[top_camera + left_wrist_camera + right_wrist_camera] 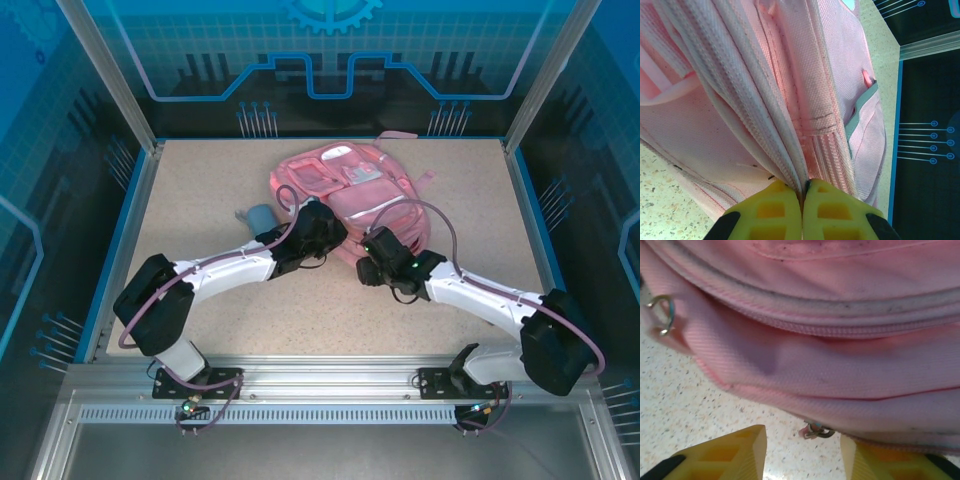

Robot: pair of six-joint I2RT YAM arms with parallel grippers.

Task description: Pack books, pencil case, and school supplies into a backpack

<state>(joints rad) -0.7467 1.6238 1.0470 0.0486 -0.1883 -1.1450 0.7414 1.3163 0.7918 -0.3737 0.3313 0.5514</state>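
The pink backpack (350, 185) lies flat at the middle back of the table. My left gripper (322, 235) is at its near left edge. In the left wrist view my left gripper (804, 187) is shut on a fold of the backpack (790, 90) along a zipper seam. My right gripper (368, 252) is at the bag's near edge. In the right wrist view it (802, 442) stands open, with a small metal zipper pull (816, 430) between the yellow fingers (747, 447), untouched. The light blue pencil case (262, 215) lies left of the bag, partly behind my left arm. The books are out of view.
A metal ring (662, 315) hangs from the bag's left corner. Speckled tabletop (330, 310) stretches between the bag and the arm bases. Blue enclosure walls and an aluminium frame (320, 375) surround the table.
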